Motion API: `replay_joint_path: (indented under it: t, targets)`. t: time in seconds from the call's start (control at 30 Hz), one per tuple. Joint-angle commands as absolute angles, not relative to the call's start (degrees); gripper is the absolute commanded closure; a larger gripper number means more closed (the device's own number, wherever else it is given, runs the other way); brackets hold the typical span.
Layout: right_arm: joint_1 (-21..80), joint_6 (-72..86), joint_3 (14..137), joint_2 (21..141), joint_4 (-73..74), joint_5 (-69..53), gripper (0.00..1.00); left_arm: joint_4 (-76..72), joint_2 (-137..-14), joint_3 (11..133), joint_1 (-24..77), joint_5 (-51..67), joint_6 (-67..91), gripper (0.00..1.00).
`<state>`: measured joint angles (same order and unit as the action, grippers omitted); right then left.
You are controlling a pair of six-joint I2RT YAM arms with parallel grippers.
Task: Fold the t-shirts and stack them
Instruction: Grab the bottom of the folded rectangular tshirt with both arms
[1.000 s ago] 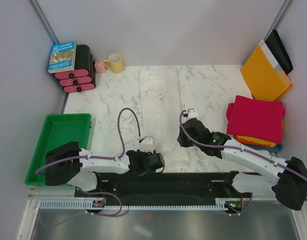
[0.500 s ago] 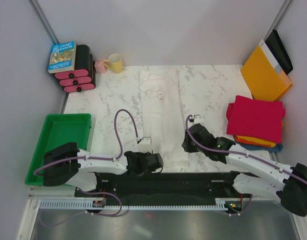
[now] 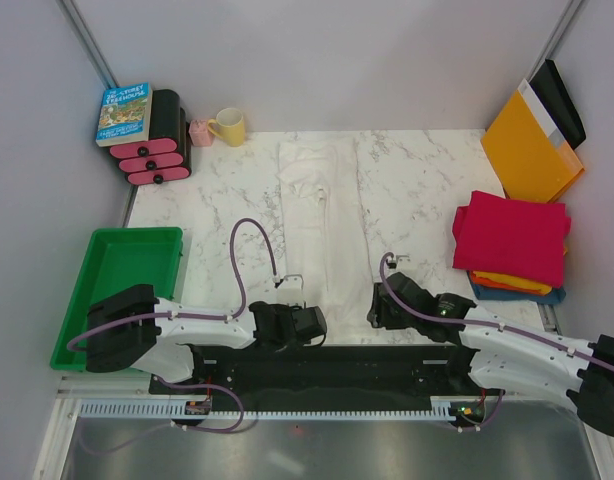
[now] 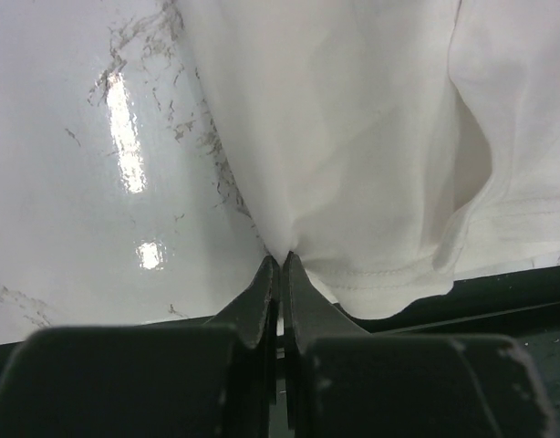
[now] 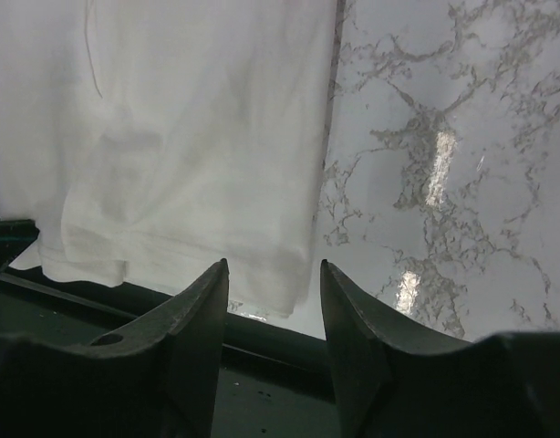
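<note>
White shirt (image 3: 322, 225) lies flat as a long, narrow strip down the middle of the bench (image 3: 187, 205), running from the far edge to the near edge, where its hem hangs slightly over. Left gripper (image 4: 280, 262) is at the shirt's near left corner with its jaws fully closed, pinching the cloth at the very tips (a small pucker shows where the fabric enters them). Right gripper (image 5: 273, 274) is at the near right corner with its jaws parted to a moderate width; the hem corner sits in the gap between the fingers, not clamped. Near the right edge, a red shirt (image 3: 512, 238) tops a folded stack, over an orange shirt (image 3: 507, 283) and a blue shirt (image 3: 557, 296). An envelope (image 3: 532, 150) leans at the far right corner. A mug (image 3: 229, 126) stands at the far left corner.
</note>
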<state>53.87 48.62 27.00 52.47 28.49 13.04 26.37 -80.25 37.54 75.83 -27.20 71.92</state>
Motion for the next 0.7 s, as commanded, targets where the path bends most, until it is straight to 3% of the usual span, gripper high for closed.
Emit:
replay_joint_path:
  t: [0.0, 0.67]
  targets:
    - [54.75, 51.15, 25.32, 53.96, 26.28, 14.59, 0.48, 31.11, -81.3, 38.06, 75.94, -25.66, 70.31, 0.98]
    - [57.91, 55.02, 21.53, 59.94, 25.75, 9.93, 0.54, 31.9, -80.42, 38.58, 75.94, -26.45, 70.75, 0.98]
